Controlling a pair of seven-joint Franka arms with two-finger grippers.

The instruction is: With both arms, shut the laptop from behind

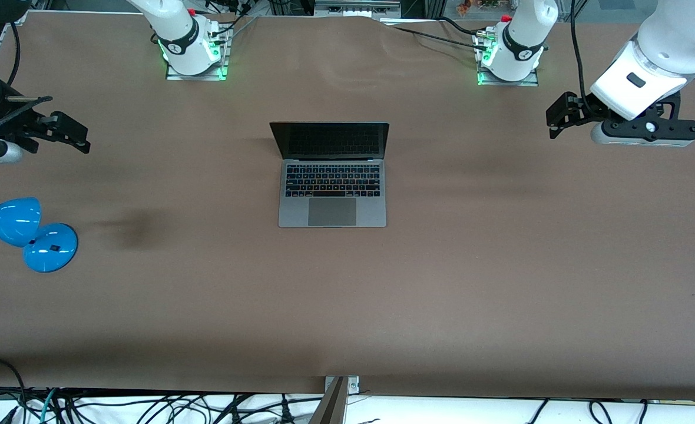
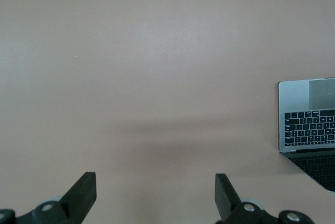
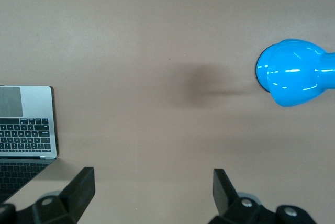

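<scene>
While each claw hangs open, laptop (image 1: 332, 176) lies between, untouched.

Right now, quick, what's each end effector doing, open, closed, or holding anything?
Left end effector: open, holding nothing, over bare table toward the left arm's end.
Right end effector: open, holding nothing, over bare table between the laptop and lamp.

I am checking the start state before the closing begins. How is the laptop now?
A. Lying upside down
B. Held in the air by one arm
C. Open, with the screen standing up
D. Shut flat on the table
C: the laptop sits on the table with its keyboard showing and its dark screen raised; neither end effector touches it.
</scene>
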